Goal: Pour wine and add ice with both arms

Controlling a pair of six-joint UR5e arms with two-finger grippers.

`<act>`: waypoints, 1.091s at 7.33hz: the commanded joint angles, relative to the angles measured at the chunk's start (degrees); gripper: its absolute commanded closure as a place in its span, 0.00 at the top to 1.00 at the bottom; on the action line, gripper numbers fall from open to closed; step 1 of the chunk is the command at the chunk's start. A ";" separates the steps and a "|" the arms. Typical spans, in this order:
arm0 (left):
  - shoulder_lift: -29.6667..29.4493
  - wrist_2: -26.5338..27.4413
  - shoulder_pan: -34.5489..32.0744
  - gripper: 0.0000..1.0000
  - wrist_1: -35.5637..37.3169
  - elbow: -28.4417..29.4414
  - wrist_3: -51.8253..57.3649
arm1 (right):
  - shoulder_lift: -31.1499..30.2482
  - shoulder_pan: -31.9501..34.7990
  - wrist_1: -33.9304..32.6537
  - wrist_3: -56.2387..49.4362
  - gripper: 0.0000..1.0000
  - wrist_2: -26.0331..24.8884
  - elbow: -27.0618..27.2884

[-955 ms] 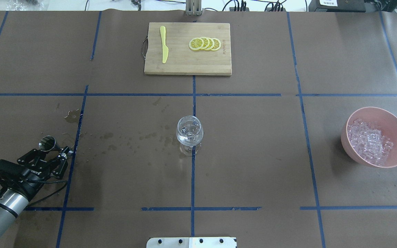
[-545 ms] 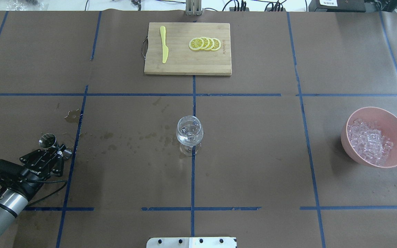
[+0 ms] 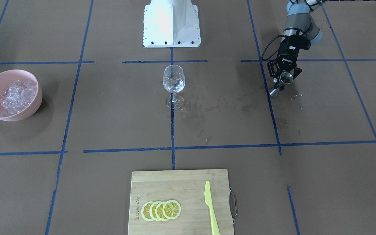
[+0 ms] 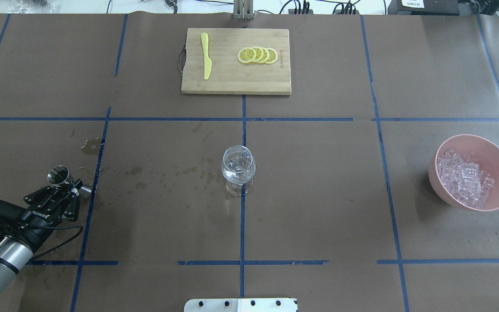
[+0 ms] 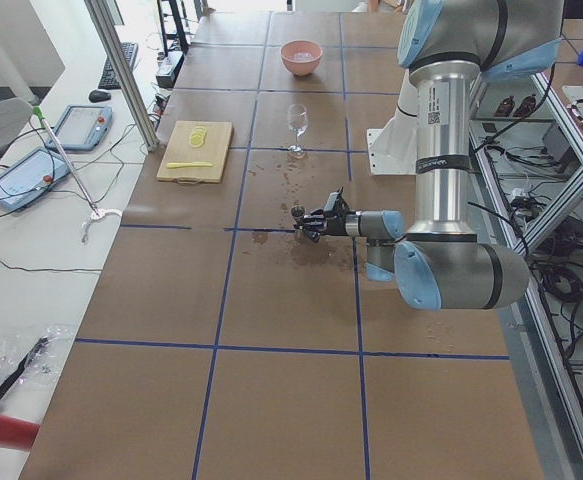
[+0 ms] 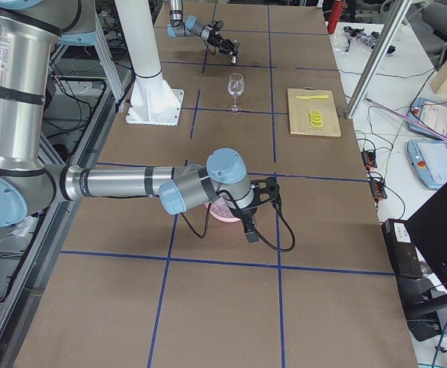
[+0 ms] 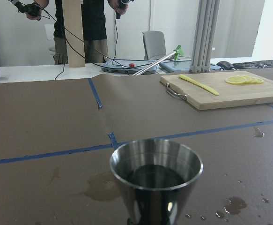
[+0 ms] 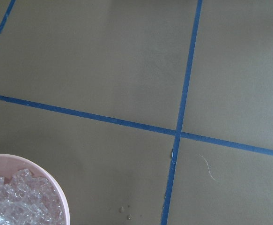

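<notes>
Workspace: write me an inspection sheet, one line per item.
Surface: table, brown paper, blue tape grid; wet splashes left of the glass.
Job's things: wine glass upright, centre; ice heaped in pink bowl; steel jigger.
Clutter: cutting board with lemon slices and yellow knife.
Grippers: left gripper shut on jigger; right gripper by the bowl, open and empty.
Cables: black cable looped at left wrist.
Surroundings: person standing beyond the table.

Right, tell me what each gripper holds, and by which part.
Left gripper: small steel double-cone measuring cup, by its narrow waist. Right gripper: nothing.
</notes>
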 commanded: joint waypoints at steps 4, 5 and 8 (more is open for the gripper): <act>-2.84 -8.22 -1.95 0.00 -18.24 -0.30 16.14 | 0.00 0.00 0.00 0.00 1.00 0.00 -0.26; -4.51 -7.88 -1.86 0.00 -18.25 -0.47 16.84 | 0.00 0.00 0.00 -0.09 1.00 0.00 -0.35; -5.23 -7.79 -3.79 0.00 -17.90 -3.80 25.41 | -0.09 0.00 0.00 -0.09 1.00 0.00 -0.26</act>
